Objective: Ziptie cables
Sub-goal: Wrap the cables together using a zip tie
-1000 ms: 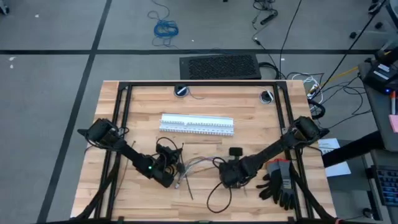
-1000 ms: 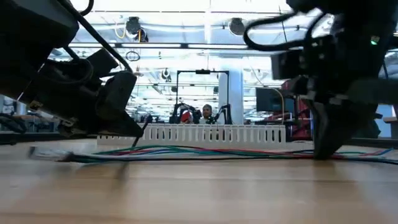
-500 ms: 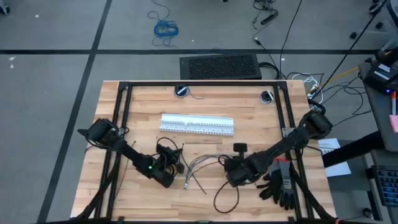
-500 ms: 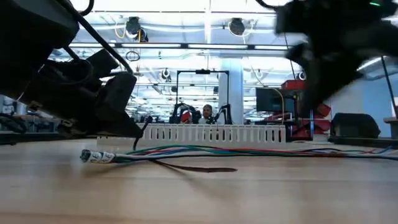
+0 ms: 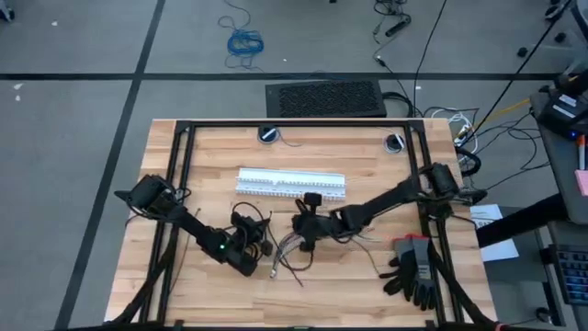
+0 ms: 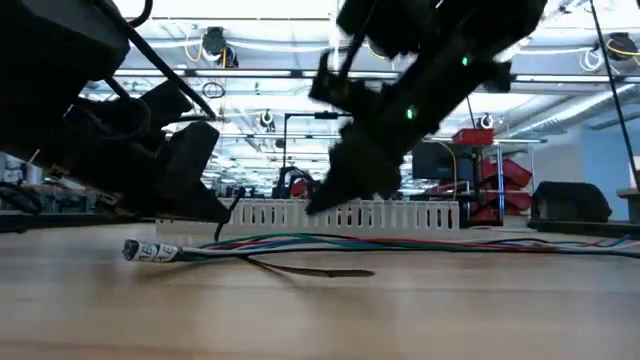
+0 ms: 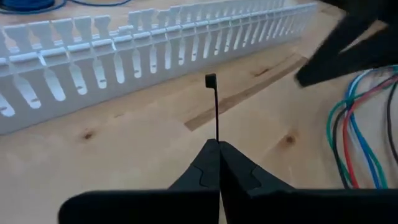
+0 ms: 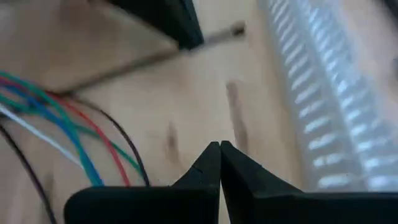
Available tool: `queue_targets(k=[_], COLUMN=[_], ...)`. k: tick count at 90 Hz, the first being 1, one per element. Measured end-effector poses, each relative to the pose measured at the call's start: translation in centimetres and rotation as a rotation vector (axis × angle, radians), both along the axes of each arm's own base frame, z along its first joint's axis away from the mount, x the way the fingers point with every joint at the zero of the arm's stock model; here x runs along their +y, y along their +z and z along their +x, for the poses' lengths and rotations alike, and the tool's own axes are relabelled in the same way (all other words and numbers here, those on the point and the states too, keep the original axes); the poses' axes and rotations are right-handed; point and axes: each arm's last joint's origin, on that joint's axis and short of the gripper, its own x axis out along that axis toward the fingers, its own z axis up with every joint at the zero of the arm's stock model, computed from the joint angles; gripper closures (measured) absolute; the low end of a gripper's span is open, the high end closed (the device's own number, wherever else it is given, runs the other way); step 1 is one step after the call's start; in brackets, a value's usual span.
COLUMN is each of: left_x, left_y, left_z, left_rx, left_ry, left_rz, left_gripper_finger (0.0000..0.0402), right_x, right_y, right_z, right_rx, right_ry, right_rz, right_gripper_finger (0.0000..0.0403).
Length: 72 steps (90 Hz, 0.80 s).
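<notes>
My left gripper (image 7: 219, 144) sits low over the pale wooden table (image 5: 367, 161), fingers pressed together on a thin dark plastic ziptie (image 7: 214, 106) that stands straight out from the tips, its small square head pointing at the long white slotted plastic strips (image 5: 291, 184). From above, that gripper (image 5: 261, 244) lies at about seven o'clock of the strips, near the front of the table. My right gripper (image 8: 219, 146) has its fingers shut tight with nothing between them; from above it (image 5: 301, 236) hangs just below the strips, at about three o'clock of my left one. The loose bundle of thin coloured wires, the cables (image 5: 292, 246), lies flat on the wood between my two grippers, its little pale end plug (image 6: 150, 251) toward my left side in the low view. The tail of the ziptie (image 6: 305, 268) in my left gripper runs under the cables and out in front of them. At four o'clock of the cables, by the table's front right edge, lie dark work gloves (image 5: 412, 271).
</notes>
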Motion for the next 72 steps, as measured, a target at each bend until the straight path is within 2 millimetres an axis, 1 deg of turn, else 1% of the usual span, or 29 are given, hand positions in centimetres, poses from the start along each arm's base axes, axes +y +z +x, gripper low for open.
queue_targets(k=[6, 14, 19, 25, 34, 41, 53, 62, 66, 72], left_x=[0.0, 0.1, 0.1, 0.1, 0.1, 0.0, 0.0, -0.1, -0.3, -0.5], left_y=[0.0, 0.0, 0.1, 0.2, 0.3, 0.4, 0.5, 0.7, 0.7, 0.8], left_z=[0.0, 0.0, 0.0, 0.0, 0.2, 0.3, 0.3, 0.6, 0.8, 1.2], left_rx=[0.012, 0.019, 0.008, -0.018, -0.026, -0.026, -0.031, -0.068, -0.101, -0.163], left_ry=[-0.008, -0.007, 0.007, 0.024, 0.02, 0.013, 0.015, 0.018, 0.021, 0.019], left_rz=[0.015, 0.044, 0.06, 0.069, 0.088, 0.1, 0.104, 0.081, 0.056, -0.009], left_gripper_finger=[0.0401, 0.0402, 0.0401, 0.0402, 0.0402, 0.0402, 0.0402, 0.0402, 0.0402, 0.0402], right_x=[-0.3, 0.0, 0.9, 2.6, 5.5, 6.9, 8.0, 8.7, 8.9, 9.1], right_y=[-0.8, -0.9, -0.8, -0.4, 0.3, 1.1, 2.8, 4.5, 4.9, 4.7], right_z=[-0.2, -0.4, -0.8, -1.5, -2.6, -3.4, -4.2, -4.7, -4.7, -4.8], right_rx=[0.054, 0.079, 0.089, 0.099, 0.109, 0.101, 0.039, -0.016, -0.025, -0.005], right_ry=[-0.003, -0.005, -0.006, 0.027, 0.103, 0.131, 0.125, 0.177, 0.216, 0.267], right_rz=[0.04, 0.088, 0.1, 0.129, 0.193, 0.204, 0.149, 0.093, 0.079, 0.064], right_gripper_finger=[0.0403, 0.0403, 0.0403, 0.0403, 0.0403, 0.0403, 0.0403, 0.0398, 0.0391, 0.0375])
